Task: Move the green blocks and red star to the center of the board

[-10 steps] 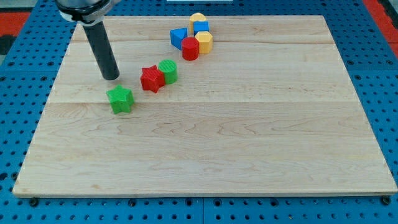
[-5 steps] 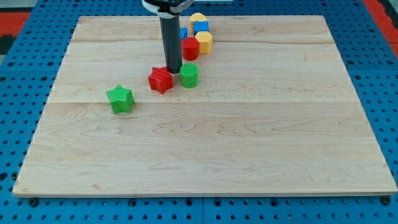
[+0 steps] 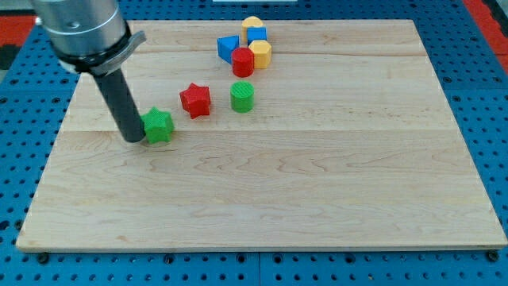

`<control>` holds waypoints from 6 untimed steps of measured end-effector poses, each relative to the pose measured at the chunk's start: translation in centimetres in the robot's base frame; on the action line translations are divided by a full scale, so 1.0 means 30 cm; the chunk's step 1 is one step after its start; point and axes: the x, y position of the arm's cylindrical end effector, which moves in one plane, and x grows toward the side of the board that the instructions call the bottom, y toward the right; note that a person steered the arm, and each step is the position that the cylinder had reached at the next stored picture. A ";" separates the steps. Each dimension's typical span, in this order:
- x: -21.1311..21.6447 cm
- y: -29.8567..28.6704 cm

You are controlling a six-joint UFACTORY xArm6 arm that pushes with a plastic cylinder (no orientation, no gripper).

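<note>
You see my tip [image 3: 135,138] touching the left side of the green star [image 3: 159,125]; the rod has no jaws and holds nothing. The red star [image 3: 195,100] and green cylinder [image 3: 242,97] sit apart to its right, left of the board [image 3: 317,199] centre.

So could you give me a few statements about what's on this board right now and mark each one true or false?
1. My tip sits right against the green star, on its left in the view. True.
2. The red star lies between the green star and the green cylinder. True.
3. The green cylinder touches the red star. False: bare board shows between them.
4. The red cylinder stands alone near the view's bottom. False: it sits in the cluster at the view's top, beside a yellow block.
</note>
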 end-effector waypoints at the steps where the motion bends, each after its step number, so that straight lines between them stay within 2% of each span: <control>1: -0.008 -0.006; 3: -0.014 0.319; 6: -0.014 0.341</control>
